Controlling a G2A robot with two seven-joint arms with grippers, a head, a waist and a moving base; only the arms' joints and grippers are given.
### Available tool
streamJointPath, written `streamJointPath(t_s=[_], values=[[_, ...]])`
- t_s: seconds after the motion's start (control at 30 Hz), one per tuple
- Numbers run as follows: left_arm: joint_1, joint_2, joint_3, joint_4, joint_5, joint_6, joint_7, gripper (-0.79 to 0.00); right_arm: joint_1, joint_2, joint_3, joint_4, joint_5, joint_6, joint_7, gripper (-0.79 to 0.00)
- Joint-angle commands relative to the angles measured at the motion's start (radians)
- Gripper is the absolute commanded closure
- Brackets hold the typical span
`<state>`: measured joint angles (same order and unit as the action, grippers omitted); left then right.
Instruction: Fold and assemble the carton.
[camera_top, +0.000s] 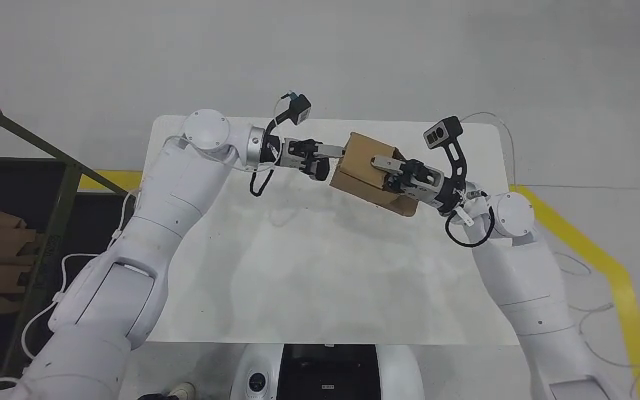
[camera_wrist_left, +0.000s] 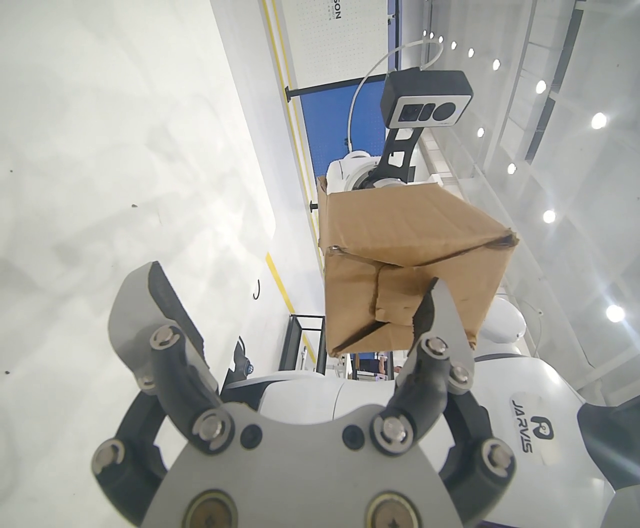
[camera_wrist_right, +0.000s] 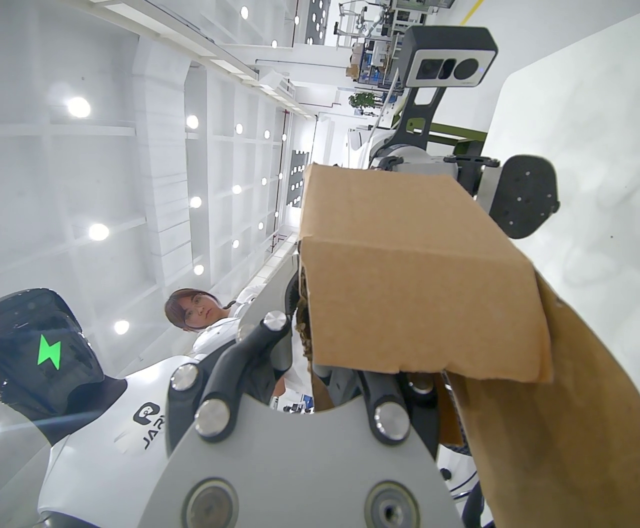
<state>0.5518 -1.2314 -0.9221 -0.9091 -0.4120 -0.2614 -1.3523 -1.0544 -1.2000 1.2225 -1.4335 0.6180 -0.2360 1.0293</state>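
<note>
Corrugated brown carton (camera_top: 356, 176), boxy with folded end flaps, sits clamped in right gripper (camera_top: 387, 166); left gripper (camera_top: 324, 162) spread wide.

Room was pretty plain tbh. A white table (camera_top: 300, 290) sat on a pale grey floor (camera_top: 320, 50). A yellow line (camera_top: 565, 220) ran along the floor past the table's right side, and another bit poked out at its left. Left of the table stood a dark green frame (camera_top: 40, 165), with some brown cardboard (camera_top: 12, 245) stacked just past it. High over the table was a white gridded ceiling (camera_wrist_right: 160, 165) with loads of round lights (camera_wrist_right: 79, 106), all on. Well beyond the table there was a blue panel (camera_wrist_left: 340, 125) and a leafy plant (camera_wrist_right: 362, 100).
</note>
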Motion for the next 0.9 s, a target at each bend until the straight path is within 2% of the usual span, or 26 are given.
streamJointPath(t_s=[0.0,0.7,0.87], values=[[0.001,0.001,-0.003,0.004,0.002,-0.006,0.001,-0.785,0.001,0.001,0.001,0.003,-0.013,0.003,-0.003,0.000],[0.001,0.001,-0.004,0.005,0.001,-0.007,0.002,-0.785,0.000,0.002,0.001,0.002,-0.023,0.004,-0.010,0.000],[0.034,0.007,-0.010,-0.052,0.026,0.016,0.051,-0.785,-0.016,0.002,-0.001,-0.023,-0.046,0.010,-0.048,0.000]])
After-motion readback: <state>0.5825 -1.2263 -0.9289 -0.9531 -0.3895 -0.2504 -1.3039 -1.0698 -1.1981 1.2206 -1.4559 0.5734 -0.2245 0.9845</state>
